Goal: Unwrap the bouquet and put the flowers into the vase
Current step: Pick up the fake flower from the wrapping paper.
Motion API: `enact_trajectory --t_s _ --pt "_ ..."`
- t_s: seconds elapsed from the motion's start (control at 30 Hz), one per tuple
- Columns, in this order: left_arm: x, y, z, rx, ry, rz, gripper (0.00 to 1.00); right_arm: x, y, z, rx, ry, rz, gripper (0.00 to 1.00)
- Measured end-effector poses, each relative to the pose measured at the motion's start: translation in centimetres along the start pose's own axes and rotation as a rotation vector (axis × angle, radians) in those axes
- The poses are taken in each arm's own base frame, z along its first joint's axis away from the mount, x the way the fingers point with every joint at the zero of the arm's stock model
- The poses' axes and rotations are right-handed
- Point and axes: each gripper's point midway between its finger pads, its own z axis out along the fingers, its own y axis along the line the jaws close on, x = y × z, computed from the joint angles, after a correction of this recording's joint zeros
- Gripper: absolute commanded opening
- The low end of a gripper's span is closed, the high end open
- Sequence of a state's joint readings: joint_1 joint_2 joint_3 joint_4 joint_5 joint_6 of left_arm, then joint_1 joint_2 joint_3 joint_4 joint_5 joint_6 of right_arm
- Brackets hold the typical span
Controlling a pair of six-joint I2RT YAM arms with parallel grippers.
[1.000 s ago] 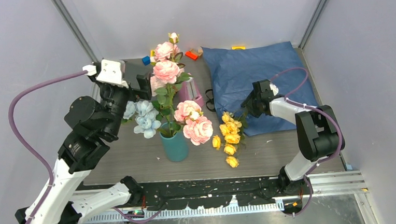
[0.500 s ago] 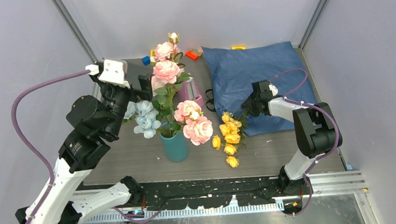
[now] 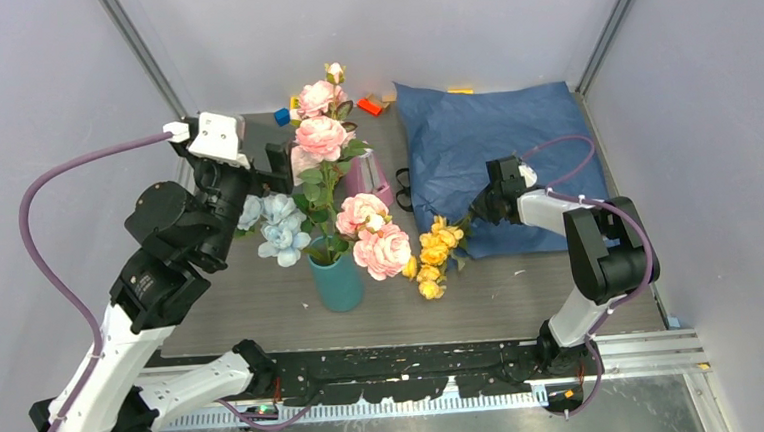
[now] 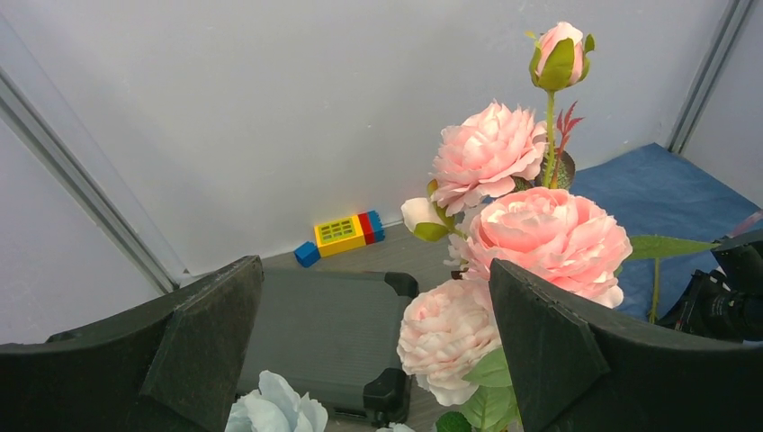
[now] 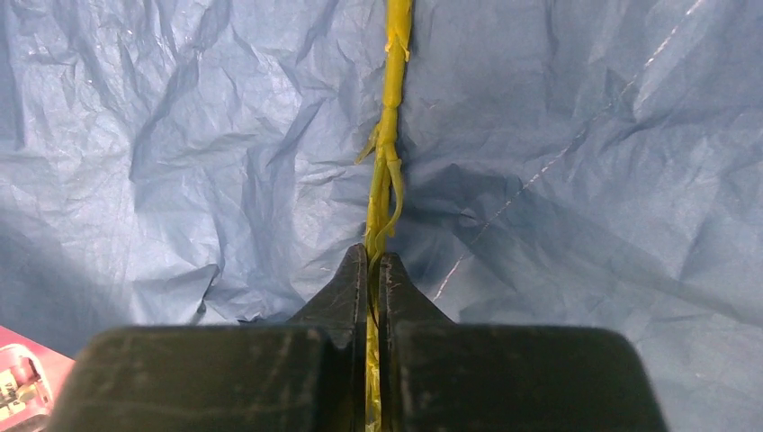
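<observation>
while the right arm (image 3: 600, 248) stretches low over the paper (image 3: 498, 129), the right gripper (image 5: 373, 261) pinches the stem (image 5: 389, 135) of the yellow flowers (image 3: 433, 258), which sit at the vase's (image 3: 338, 284) 3 o'clock. the left arm (image 3: 174, 239) rears up at the vase's 10 o'clock, left gripper (image 4: 378, 306) spread wide beside the pink flowers (image 4: 549, 236).

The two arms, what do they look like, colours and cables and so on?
The left arm and right arm both mix white links with black joints. A purple cable loops along each. The left tool and right tool have matte black, wedge-shaped fingers.
</observation>
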State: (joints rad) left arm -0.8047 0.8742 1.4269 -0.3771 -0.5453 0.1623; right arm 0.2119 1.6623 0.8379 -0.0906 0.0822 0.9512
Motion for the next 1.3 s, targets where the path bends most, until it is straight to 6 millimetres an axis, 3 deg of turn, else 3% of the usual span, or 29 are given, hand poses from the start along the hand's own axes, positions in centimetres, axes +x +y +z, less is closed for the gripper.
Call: enact_trajectory --t_s 0.2,0.37,0.63,0.87,1.07,1.3 --pt "-0.4 0.1 -0.2 0.005 0.009 -0.002 1.0 -0.4 0.5 -0.4 -0.018 -0.012 0.004 0.0" --pt "-0.6 -0.4 -0.1 0.037 0.032 0.013 0.98 -1.5 1.9 -2.3 -0.071 -0.046 0.006 0.0" --pt "-0.3 -2.4 0.2 0.146 0.076 0.048 0.96 -4.2 5.0 -8.3 -0.215 -0.144 -0.024 0.0" --pt "-0.1 -5.2 1.0 0.275 0.105 0.084 0.96 -5.1 5.7 -12.9 -0.282 -0.189 -0.091 0.0" --pt "-1.5 -5.8 1.2 0.318 0.084 0.1 0.97 -6.5 6.5 -17.2 -0.349 -0.271 -0.111 0.0" --pt "-2.3 -6.6 1.1 0.372 0.06 0.11 0.97 -8.7 10.1 -22.1 -0.48 -0.332 -0.11 0.0"
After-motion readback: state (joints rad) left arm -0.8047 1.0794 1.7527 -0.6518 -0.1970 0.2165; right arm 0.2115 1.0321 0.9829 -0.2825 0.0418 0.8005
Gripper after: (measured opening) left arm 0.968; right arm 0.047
